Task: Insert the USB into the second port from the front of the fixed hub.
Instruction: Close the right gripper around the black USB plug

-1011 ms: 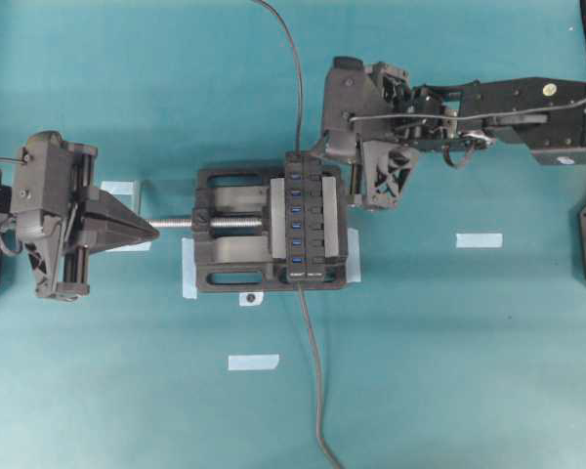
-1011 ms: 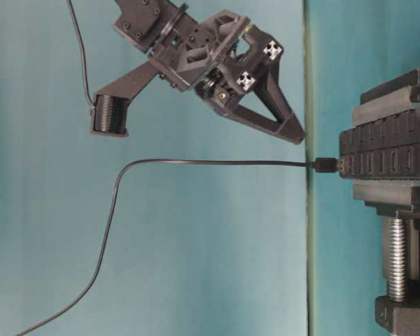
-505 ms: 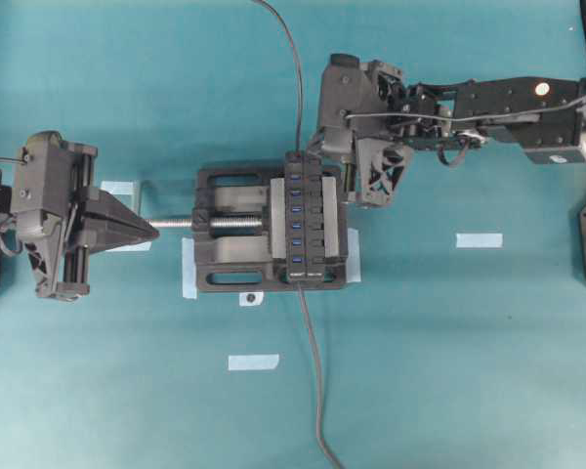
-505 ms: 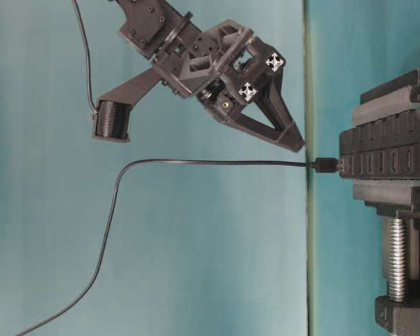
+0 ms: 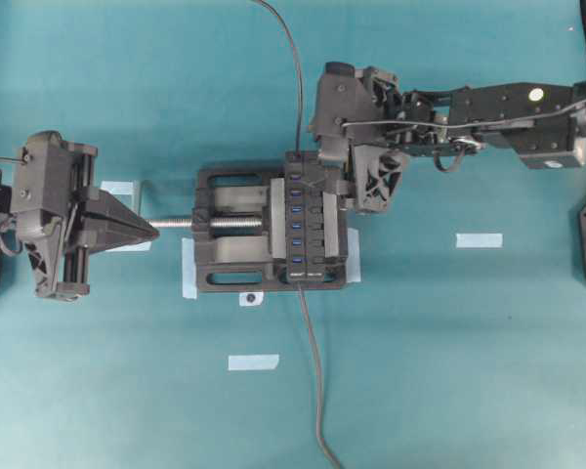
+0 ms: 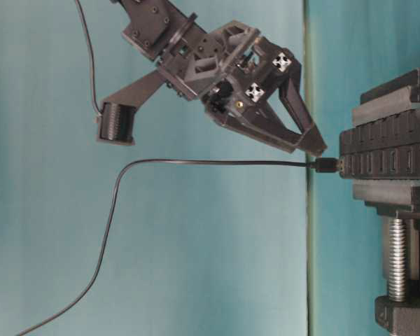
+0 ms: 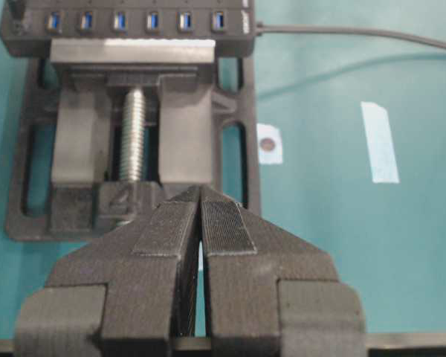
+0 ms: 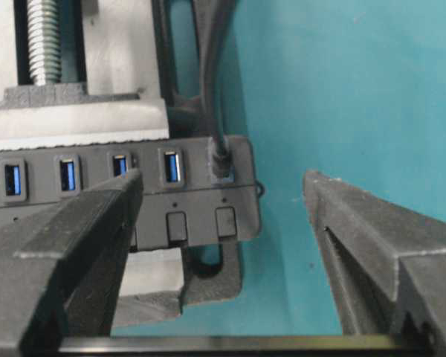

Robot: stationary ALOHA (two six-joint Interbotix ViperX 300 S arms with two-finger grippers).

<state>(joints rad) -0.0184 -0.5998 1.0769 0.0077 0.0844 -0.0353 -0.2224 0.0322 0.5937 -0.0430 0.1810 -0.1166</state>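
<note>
The USB (image 6: 327, 165) sits plugged into the fixed hub's (image 5: 307, 219) end, cable trailing lengthwise; the right gripper (image 8: 223, 195), previously pinched, now spreads wide, empty.

Teal counter (image 5: 449, 371). Black vise (image 5: 230, 244) rests on it, tape strips (image 5: 253, 362) scattered nearby. Thin black cable (image 5: 315, 391) trails across the surface.

From table level I can read white lettering on the end of the hub (image 6: 390, 162), running sideways: it looks like "VEMONT", with a smaller line beside it too small to make out. My right gripper (image 6: 309, 143) carries two white cross-patterned markers, no words. Nothing else is legible.
</note>
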